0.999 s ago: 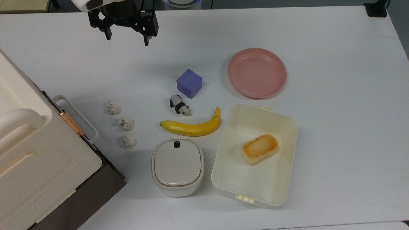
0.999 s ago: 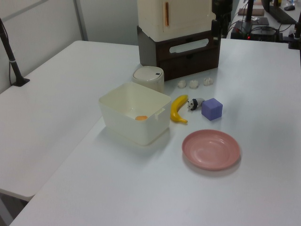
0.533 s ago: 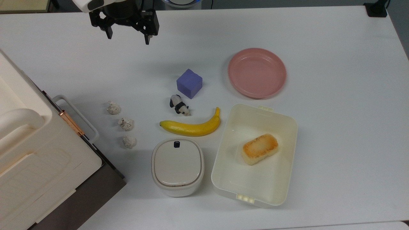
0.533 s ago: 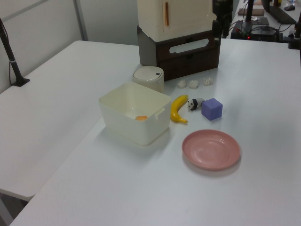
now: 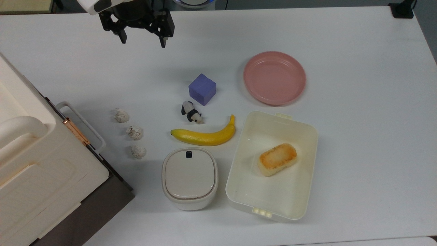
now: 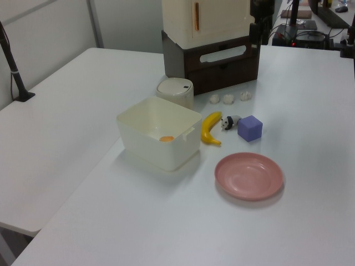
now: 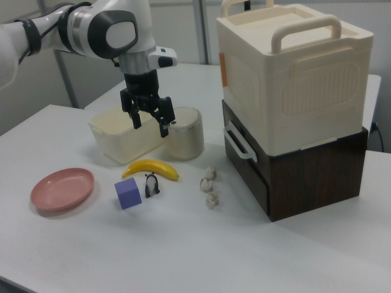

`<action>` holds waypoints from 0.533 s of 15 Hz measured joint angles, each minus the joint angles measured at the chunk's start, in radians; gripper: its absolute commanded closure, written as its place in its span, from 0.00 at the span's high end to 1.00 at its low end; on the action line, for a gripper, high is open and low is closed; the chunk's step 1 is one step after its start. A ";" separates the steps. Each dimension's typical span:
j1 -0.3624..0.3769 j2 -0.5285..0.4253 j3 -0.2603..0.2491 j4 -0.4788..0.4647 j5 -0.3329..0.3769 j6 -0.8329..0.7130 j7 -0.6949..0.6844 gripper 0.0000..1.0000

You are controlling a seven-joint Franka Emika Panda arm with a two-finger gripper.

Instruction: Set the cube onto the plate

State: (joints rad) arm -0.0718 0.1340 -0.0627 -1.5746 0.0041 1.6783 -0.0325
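nearest in the right view, the cube [image 7: 127, 194] sits on the white table [image 7: 256, 256] with the plate [image 7: 62, 188] apart on the right view's left and a toy panda [image 7: 151, 184] just beside it on the other side. behind them lie a banana [image 7: 151, 168], a cream tub [image 7: 119, 140] and a lidded pot [image 7: 185, 140], and the gripper [image 7: 149, 122] hangs in the air above the table with its fingers spread apart, holding nothing.

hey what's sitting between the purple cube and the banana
In the top view, a small panda figurine stands between the cube and the banana, apart from both.
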 measured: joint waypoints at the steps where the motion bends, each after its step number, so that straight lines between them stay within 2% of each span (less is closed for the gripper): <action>1: -0.003 0.000 0.000 0.000 0.000 0.000 -0.015 1.00; 8: -0.009 0.001 0.001 0.000 0.000 0.000 -0.064 1.00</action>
State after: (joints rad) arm -0.0804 0.1346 -0.0619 -1.5744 0.0041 1.6783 -0.0966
